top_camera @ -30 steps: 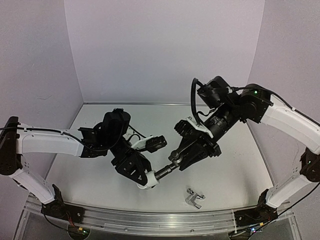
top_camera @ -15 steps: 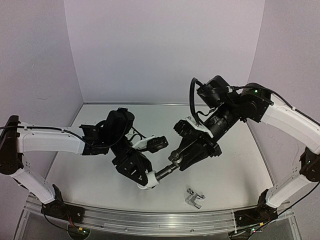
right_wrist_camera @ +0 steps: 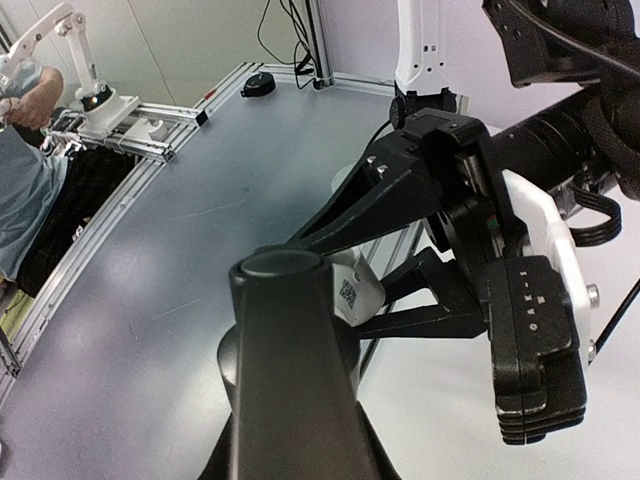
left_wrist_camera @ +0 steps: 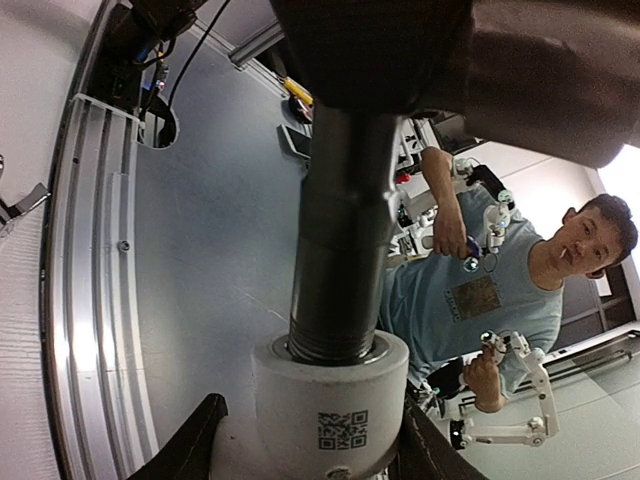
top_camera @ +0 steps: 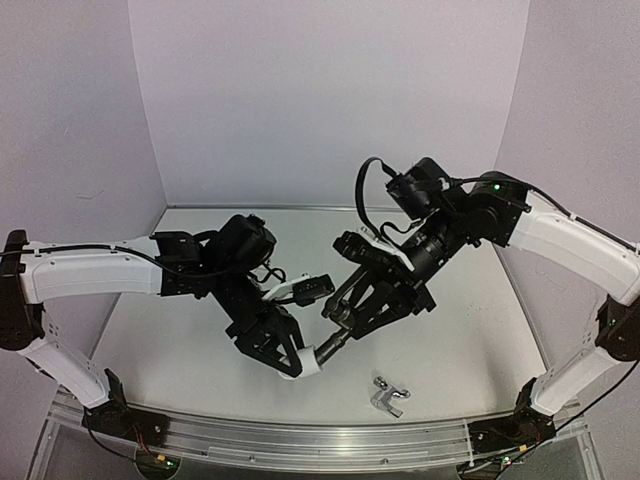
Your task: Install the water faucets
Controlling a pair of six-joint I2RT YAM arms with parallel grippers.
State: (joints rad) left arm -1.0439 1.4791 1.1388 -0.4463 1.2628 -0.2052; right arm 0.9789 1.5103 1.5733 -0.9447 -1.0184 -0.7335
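both wrists have shifted since the earlier frame: the right arm's has swung leftward toward mid-table, the left arm's has come forward, and the joined parts between them now sit slightly nearer the left arm. the chrome faucet (top_camera: pixel 388 396) has not stirred.

the left gripper (top_camera: pixel 292 358) is pinching the white fitting (left_wrist_camera: pixel 330 405), one finger on each flank. the dark faucet (left_wrist_camera: pixel 340 230) has its threaded end seated in that fitting's mouth and is held above the table (top_camera: pixel 480 345). the right gripper (top_camera: pixel 348 318) is pressed together on the faucet's far end. in the right wrist view that end fills the foreground, so you cannot see exactly where the pads bear. the chrome faucet lies alone near the front edge of the table, well apart from both grippers.

handling, as judged: both faucets look like solid metal, stiff and dense for their bulk, with a smooth finish that may slip under a light pinch. the plastic fitting is likely the softer partner, so you risk cross-threading if the two axes drift out of line. when you come to the chrome one, take it across the body rather than the lever, which may pivot, and keep the threaded end free.
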